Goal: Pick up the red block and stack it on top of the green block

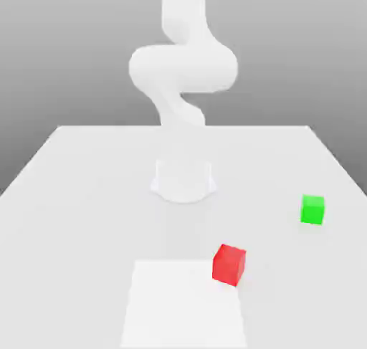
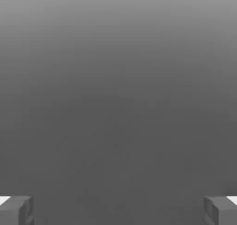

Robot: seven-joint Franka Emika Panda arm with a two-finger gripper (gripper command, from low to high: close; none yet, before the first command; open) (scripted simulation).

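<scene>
The arm (image 1: 184,68) rises folded above its base (image 1: 183,181), its gripper (image 2: 118,211) spread wide and empty.

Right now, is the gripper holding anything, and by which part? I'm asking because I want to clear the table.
Nothing is held: the gripper's jaws stand wide apart with nothing between them.
</scene>
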